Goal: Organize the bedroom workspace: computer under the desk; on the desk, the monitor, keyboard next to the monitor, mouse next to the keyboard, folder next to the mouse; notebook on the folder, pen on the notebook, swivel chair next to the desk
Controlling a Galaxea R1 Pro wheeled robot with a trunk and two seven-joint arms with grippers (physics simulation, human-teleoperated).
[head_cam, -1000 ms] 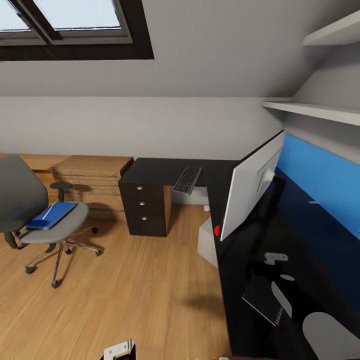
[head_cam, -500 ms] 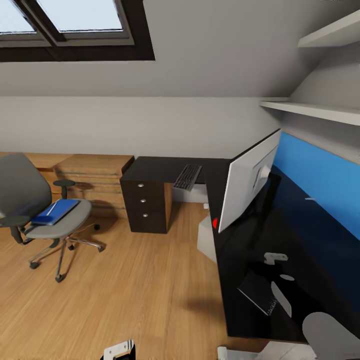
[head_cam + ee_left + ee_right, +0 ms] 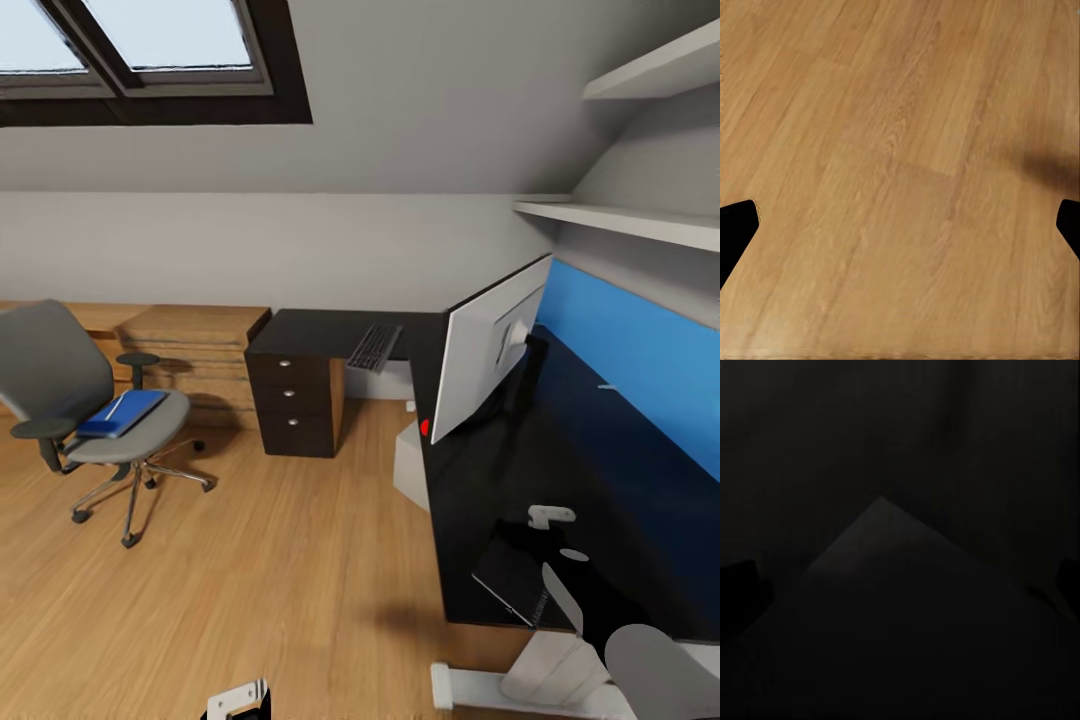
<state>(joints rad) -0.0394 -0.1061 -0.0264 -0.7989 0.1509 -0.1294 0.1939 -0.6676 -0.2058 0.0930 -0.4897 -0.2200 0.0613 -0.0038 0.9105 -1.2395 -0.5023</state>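
head view: one desk, glossy black, l-shaped, with one three-drawer unit under its far wing. one monitor stands on the desk, silver-white back toward me. one keyboard lies on the far wing, partly over the desk's edge. one light grey computer sits on the floor below the monitor, half under the desk edge. one dark notebook is held by my right gripper over the near desk corner. one swivel chair stands well apart from the desk, on the wood floor; one blue folder lies on its seat, one thin white pen on the folder.

my left gripper hangs over bare floor, fingertips wide apart, holding nothing. my right gripper: fingertips spread at the frame edges over a dark sheet, holding the dark notebook.
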